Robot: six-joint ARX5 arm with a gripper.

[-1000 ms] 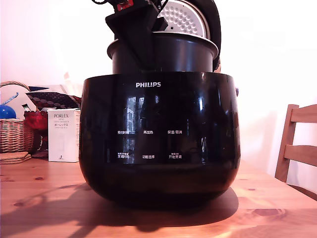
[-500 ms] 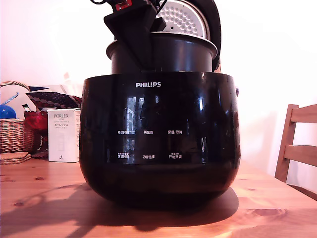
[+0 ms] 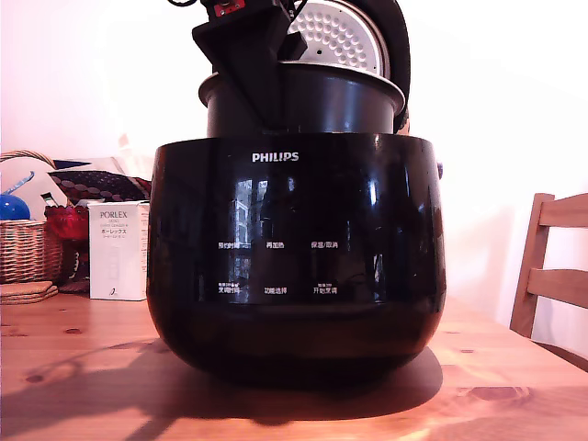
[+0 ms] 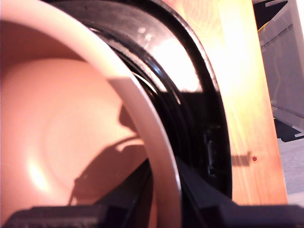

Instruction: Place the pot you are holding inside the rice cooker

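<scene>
Exterior view, from its left to its right: a wicker basket point(image 3: 26, 250) at the table's far edge, with a blue ball point(image 3: 12, 207) behind it; a white carton point(image 3: 118, 250) marked PORLEX, standing upright on the wooden table point(image 3: 514, 386) just beside the cooker; the rice cooker point(image 3: 296, 257), glossy black, bearing the name PHILIPS and white label text, filling the middle of the view; the pot point(image 3: 322, 103), matte dark, its lower part sunk inside the cooker's opening and its flared rim raised clear above the cooker's top edge, tilted slightly; the gripper point(image 3: 253, 69), black, closed on the pot's wall at the side toward the exterior view's left, one finger outside and one inside; the open lid point(image 3: 342, 32) with dimpled silver inner plate, upright behind the pot; a wooden chair point(image 3: 556, 266) at the far right.

Wrist view: the pot's pale interior and rim point(image 4: 142, 123), clamped between the two fingers point(image 4: 199, 199); the cooker's black rim beyond it.
</scene>
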